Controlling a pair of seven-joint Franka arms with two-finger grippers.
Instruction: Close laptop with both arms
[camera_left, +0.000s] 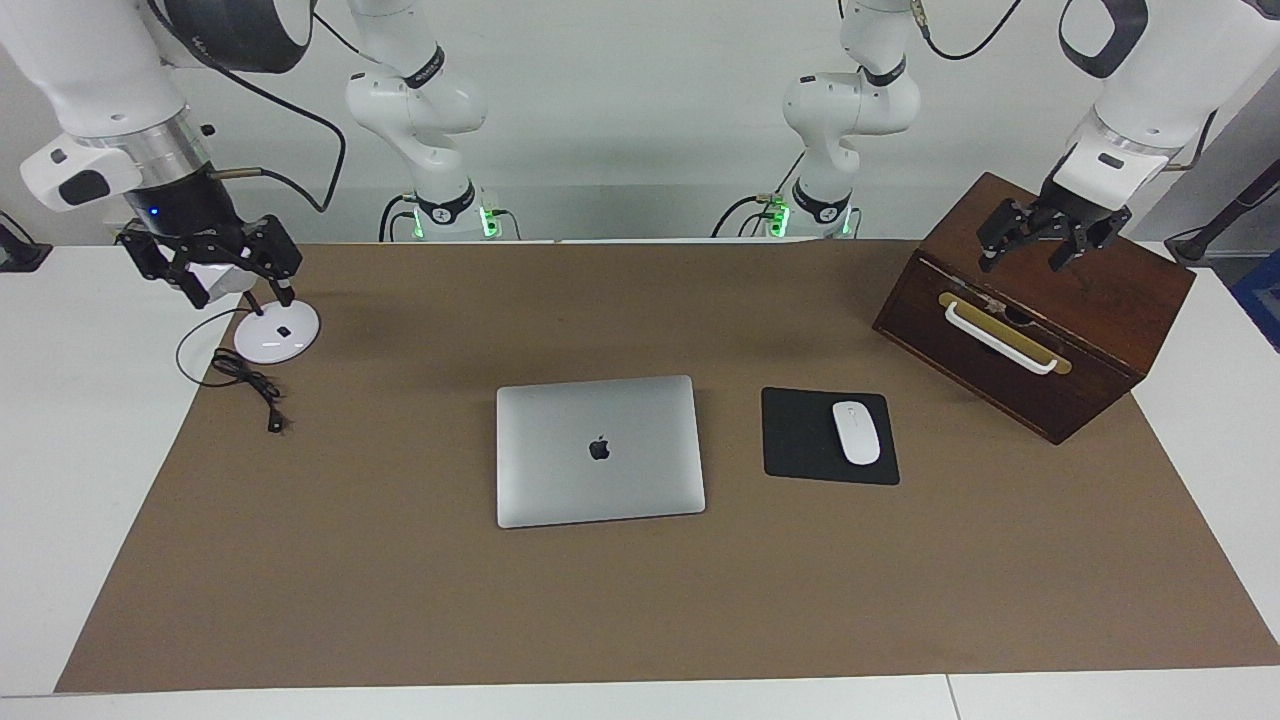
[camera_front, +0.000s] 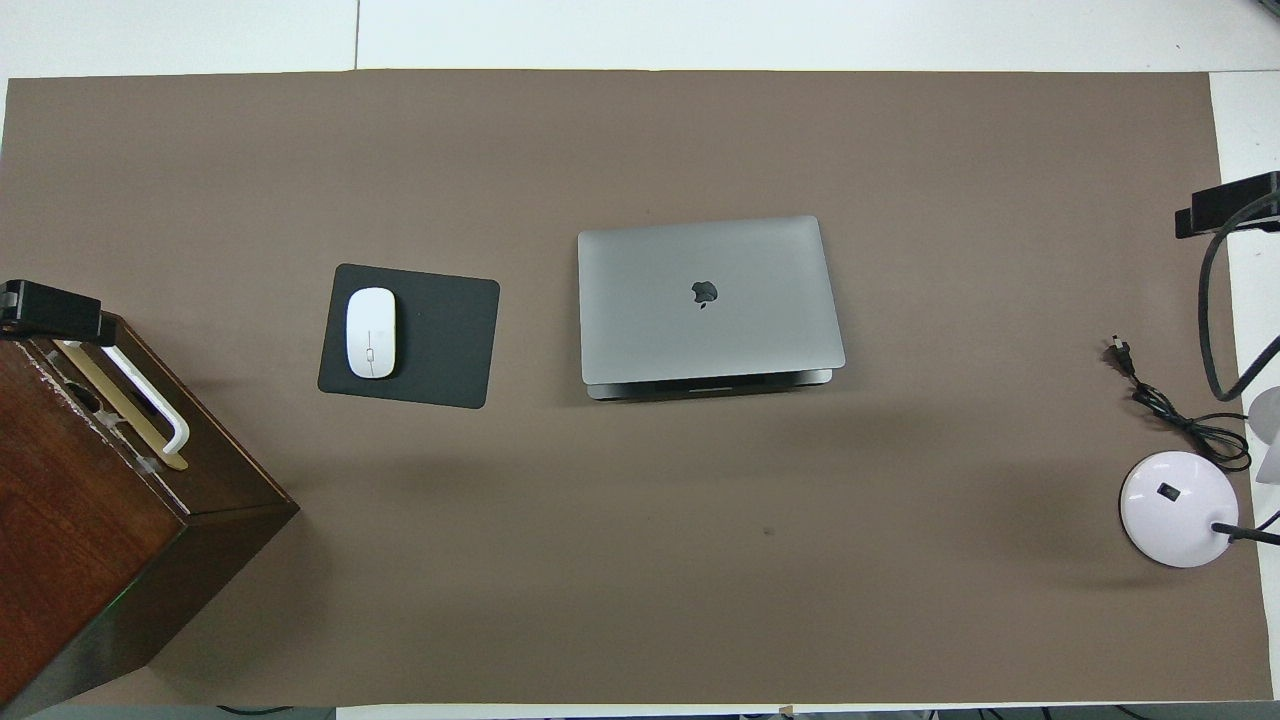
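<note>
Silver-grey laptop (camera_left: 600, 450) lies shut mid-tabletop (camera_left: 400, 600), mouse pad (camera_left: 805, 440) at its three o'clock. My left fingers (camera_left: 1035, 240) spread wide above the wooden box (camera_left: 1120, 300); right fingers (camera_left: 215, 265) spread beyond the lamp base (camera_left: 277, 335). Dropping carelessly, I risk snagging the lamp cord (camera_left: 245, 380).

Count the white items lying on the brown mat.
2. The mouse sits on the black mouse pad beside the laptop, toward the left arm's end. The round lamp base sits at the right arm's end. None seems hidden.

Bright, even overhead light; soft faint shadows on the brown mat (camera_left: 400, 600); sharp focus.
</note>
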